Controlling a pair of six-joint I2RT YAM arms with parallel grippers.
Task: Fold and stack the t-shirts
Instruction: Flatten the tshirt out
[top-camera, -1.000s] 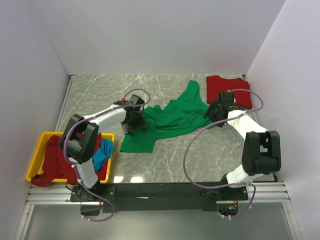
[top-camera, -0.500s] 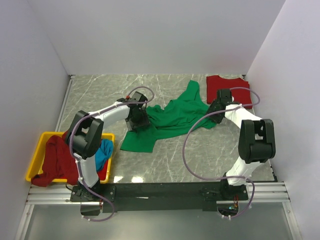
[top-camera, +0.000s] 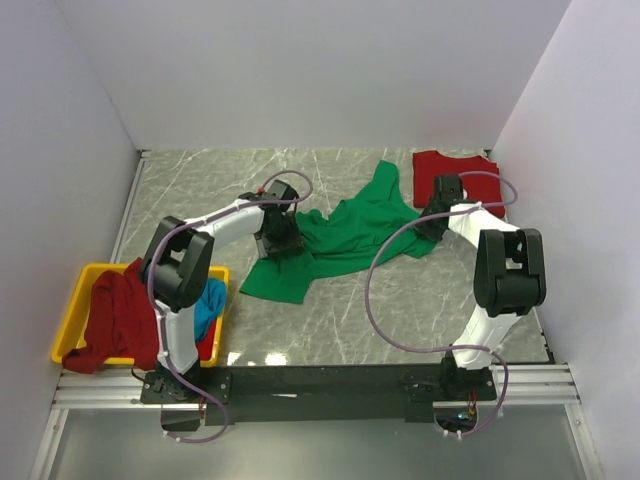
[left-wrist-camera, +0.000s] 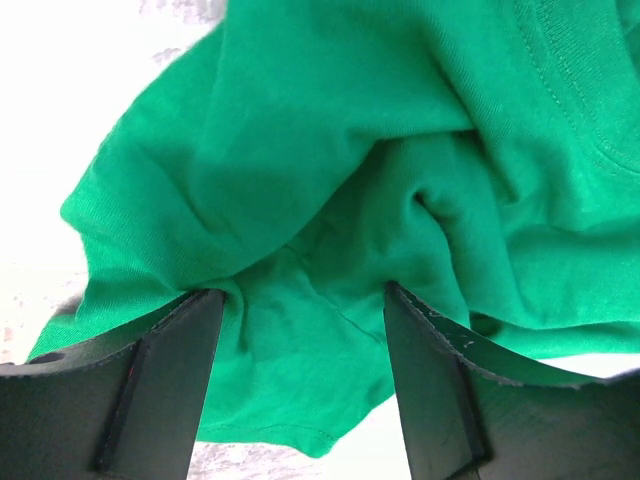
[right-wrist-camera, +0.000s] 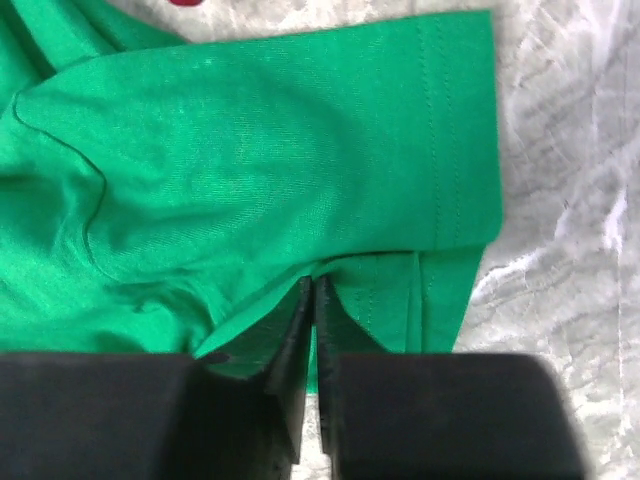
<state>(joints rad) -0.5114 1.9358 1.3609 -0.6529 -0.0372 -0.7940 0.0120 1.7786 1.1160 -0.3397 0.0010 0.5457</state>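
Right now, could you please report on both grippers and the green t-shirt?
Left gripper open, straddling bunched cloth. Right gripper shut on green t-shirt by the sleeve. It lies crumpled, unfolded. Red t-shirt lies folded just beyond.

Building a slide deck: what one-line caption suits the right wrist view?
Right pincer pinches the green shirt by its sleeve on the marbled table.
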